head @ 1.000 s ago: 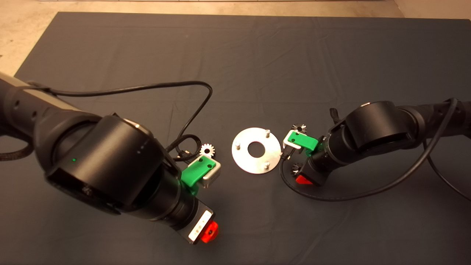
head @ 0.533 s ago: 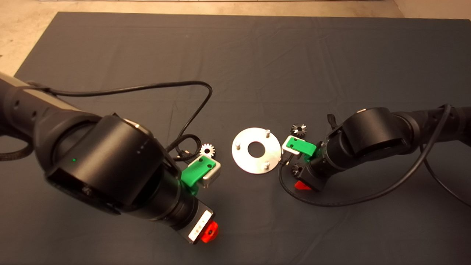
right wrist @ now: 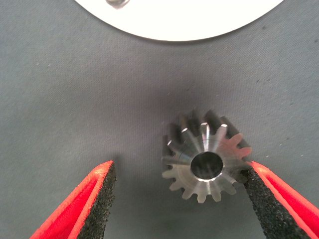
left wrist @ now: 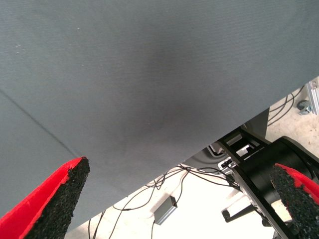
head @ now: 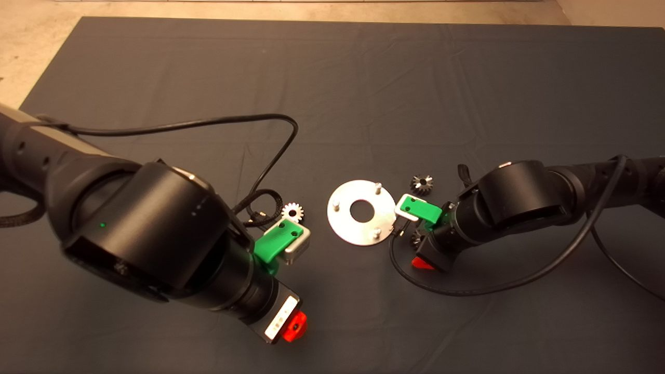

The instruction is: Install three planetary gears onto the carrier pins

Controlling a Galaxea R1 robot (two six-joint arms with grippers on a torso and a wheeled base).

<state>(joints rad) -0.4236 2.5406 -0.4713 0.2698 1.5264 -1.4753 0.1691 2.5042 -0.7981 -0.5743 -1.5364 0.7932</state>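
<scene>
The shiny disc [head: 362,228] with a large centre hole lies mid-mat and carries three upright pins [head: 378,185], [head: 336,204], [head: 377,232], all bare. A silver gear [head: 293,211] lies left of the disc. A dark gear [head: 422,183] lies at its far right. A third gear [head: 415,238] lies at its near right, mostly hidden under my right gripper [head: 420,254]. In the right wrist view this gear [right wrist: 207,159] lies flat between the open fingers of the right gripper [right wrist: 179,167], one pad [right wrist: 259,194] touching its teeth, the disc's edge [right wrist: 189,20] beyond. My left gripper [head: 293,327] is open and empty [left wrist: 179,169].
Black cables [head: 280,156] [head: 467,291] loop over the mat behind the left arm and in front of the right arm. The left wrist view looks past the mat's edge at cables and a small grey box [left wrist: 164,210] on the floor.
My right gripper has moved slightly toward the near side, still over the near-right gear. The left arm has barely moved.
</scene>
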